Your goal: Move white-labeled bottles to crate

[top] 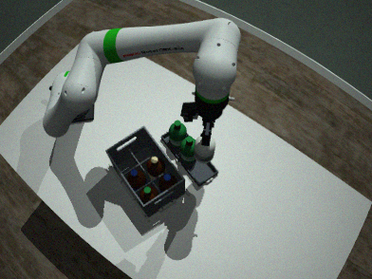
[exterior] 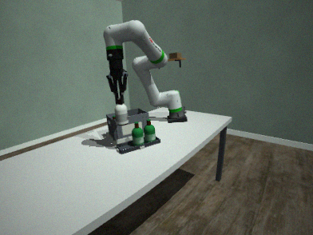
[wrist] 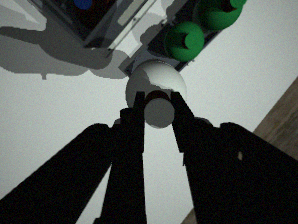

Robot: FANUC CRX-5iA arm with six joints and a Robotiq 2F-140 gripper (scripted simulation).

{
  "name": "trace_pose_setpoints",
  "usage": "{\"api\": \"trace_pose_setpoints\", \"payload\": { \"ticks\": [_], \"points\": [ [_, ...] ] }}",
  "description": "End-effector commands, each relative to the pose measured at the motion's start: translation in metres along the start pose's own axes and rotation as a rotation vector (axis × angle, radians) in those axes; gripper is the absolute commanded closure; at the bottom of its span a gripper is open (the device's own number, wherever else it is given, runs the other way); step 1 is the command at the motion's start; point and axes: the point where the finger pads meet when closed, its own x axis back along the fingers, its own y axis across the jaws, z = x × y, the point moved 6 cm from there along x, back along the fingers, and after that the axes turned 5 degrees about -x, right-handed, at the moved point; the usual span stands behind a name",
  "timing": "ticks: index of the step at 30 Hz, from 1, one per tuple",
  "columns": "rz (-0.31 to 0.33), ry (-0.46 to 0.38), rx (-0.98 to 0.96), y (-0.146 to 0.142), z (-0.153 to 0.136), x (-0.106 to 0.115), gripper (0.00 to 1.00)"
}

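My gripper [top: 207, 138] is shut on the cap of a white-labeled bottle [top: 205, 149] and holds it upright above the near end of the dark tray [top: 192, 163]. The bottle also shows in the exterior view [exterior: 120, 113] and in the wrist view [wrist: 156, 92], between my fingers. Two green-labeled bottles [top: 177, 132] [top: 188, 146] stand on the tray. The dark crate [top: 144, 168] stands left of the tray. It holds several brown bottles in its front slots; the two back slots look empty.
The arm's base [exterior: 176, 116] stands at the far side of the white table. The table's edge runs along the right in the exterior view. A small brown block shows against the wall behind the arm.
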Motion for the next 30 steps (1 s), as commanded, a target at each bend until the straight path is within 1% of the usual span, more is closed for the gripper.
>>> {"api": "trace_pose_setpoints", "payload": {
  "ticks": [1,30],
  "points": [
    [0.001,-0.002,0.0,0.0,0.0,0.003,0.9],
    [0.001,-0.002,0.0,0.0,0.0,0.013,0.9]
  ]
}}
